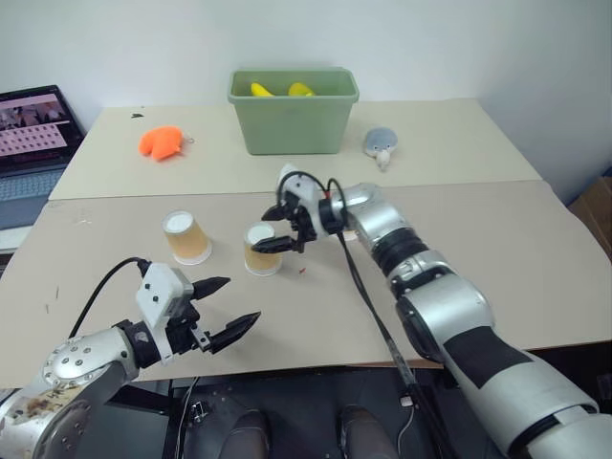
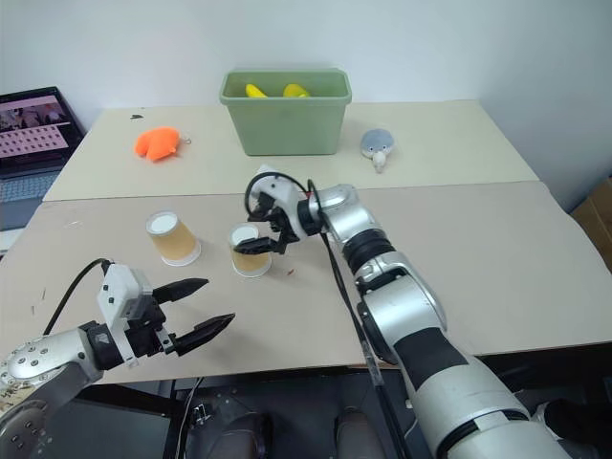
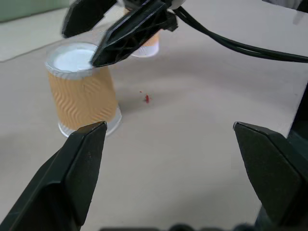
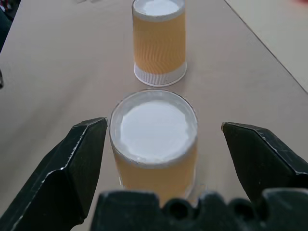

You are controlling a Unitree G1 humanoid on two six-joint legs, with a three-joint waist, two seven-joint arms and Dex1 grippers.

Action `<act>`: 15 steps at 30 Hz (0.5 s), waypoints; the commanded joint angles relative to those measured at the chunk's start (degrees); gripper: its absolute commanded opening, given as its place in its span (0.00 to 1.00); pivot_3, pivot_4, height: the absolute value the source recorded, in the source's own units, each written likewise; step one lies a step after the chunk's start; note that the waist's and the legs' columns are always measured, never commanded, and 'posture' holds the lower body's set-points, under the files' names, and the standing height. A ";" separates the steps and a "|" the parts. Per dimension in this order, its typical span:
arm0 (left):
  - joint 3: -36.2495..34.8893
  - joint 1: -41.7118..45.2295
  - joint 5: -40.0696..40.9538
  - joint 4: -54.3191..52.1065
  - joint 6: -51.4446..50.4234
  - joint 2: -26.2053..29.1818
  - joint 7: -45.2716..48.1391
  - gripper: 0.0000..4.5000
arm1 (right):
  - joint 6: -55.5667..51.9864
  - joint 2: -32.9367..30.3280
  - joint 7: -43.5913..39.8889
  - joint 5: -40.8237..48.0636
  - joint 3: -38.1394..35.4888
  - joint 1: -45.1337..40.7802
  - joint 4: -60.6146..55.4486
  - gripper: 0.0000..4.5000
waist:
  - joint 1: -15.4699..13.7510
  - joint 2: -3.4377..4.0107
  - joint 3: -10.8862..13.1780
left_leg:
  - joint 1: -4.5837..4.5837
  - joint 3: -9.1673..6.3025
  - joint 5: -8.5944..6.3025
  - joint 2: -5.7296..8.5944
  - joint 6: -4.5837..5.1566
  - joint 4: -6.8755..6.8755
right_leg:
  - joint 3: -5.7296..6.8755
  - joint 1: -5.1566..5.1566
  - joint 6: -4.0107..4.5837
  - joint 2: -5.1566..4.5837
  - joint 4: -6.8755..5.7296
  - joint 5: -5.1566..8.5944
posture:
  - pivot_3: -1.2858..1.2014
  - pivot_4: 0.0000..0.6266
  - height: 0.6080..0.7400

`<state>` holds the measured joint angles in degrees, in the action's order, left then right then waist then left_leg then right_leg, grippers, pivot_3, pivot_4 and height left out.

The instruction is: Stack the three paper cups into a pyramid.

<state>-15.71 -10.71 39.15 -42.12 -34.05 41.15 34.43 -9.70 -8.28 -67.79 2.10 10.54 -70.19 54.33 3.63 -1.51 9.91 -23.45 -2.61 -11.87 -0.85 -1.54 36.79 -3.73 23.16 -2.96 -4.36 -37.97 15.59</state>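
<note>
Two upside-down paper cups [image 1: 187, 237] [image 1: 262, 250] stand side by side on the table [image 1: 497, 249] as a base, no third on top; the right gripper [image 1: 284, 228] is spread around one, the left gripper [image 1: 223, 308] spread and empty.

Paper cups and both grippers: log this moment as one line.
right gripper: open, straddling near cup | left gripper: open, holding nothing | far cup: upside down on table, apart | pyramid: not begun

Green bin [image 1: 293, 122] top centre; orange plush [image 1: 161, 142] upper left; grey toy [image 1: 380, 143] upper right; laptop [image 1: 29, 143] left edge.
</note>
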 commanded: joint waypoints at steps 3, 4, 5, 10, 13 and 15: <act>1.64 0.83 -3.07 -1.64 3.32 -1.74 -0.96 1.00 | -11.49 -6.00 3.04 4.52 -4.53 7.58 -21.24 0.99 | -0.18 0.00 0.00 | -0.04 0.00 0.00 0.00 0.00 0.00 | 0.00 0.03 0.00 0.00 -0.01 0.00 | 0.52 0.24 0.94; 1.85 0.93 -3.28 -1.68 3.46 -2.01 -1.00 1.00 | -13.79 -6.95 4.32 5.15 -5.54 9.06 -24.81 0.99 | -0.22 0.00 0.00 | -0.04 0.00 0.00 0.00 0.00 0.00 | 0.00 0.03 0.00 0.00 -0.01 0.00 | 0.52 0.24 0.94; 1.97 0.83 -3.40 -1.85 3.56 -2.23 -0.91 1.00 | -17.30 -8.25 5.91 6.30 -7.15 11.21 -29.82 0.99 | -0.26 0.00 0.00 | -0.04 0.00 0.00 0.00 0.00 0.00 | 0.00 0.03 0.00 0.00 -0.01 0.00 | 0.52 0.24 0.94; 1.72 -0.03 -3.98 -2.13 3.85 -2.59 -0.34 1.00 | -34.42 -14.60 12.19 12.88 -13.36 25.26 -56.23 0.99 | -1.02 0.00 0.00 | -0.09 -0.01 -0.01 0.00 0.02 0.00 | 0.00 0.03 -0.01 -0.01 0.05 0.01 | 0.52 0.24 0.94; 1.56 0.45 -3.78 -1.79 3.85 -2.19 0.11 1.00 | -42.42 -16.97 16.73 15.64 -16.43 32.22 -67.59 0.99 | -1.08 0.00 0.00 | -0.09 0.02 -0.01 0.00 0.02 0.01 | -0.01 0.01 -0.02 -0.01 0.07 0.01 | 0.52 0.24 0.94; 1.53 0.92 -3.69 -1.31 3.81 -1.92 0.49 1.00 | -45.26 -18.00 19.24 16.52 -17.46 34.92 -71.72 0.99 | -1.01 0.00 0.00 | -0.05 0.04 -0.01 0.00 0.02 0.05 | -0.05 0.00 -0.02 0.00 0.02 0.01 | 0.52 0.24 0.94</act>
<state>-13.28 -10.43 35.34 -42.27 -31.31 38.63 34.41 -52.41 -25.40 -50.81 16.68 -4.40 -35.08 -11.69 2.62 -1.51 9.91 -23.44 -2.56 -11.87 -0.85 -1.51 36.84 -3.78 23.13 -2.98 -4.35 -37.96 15.60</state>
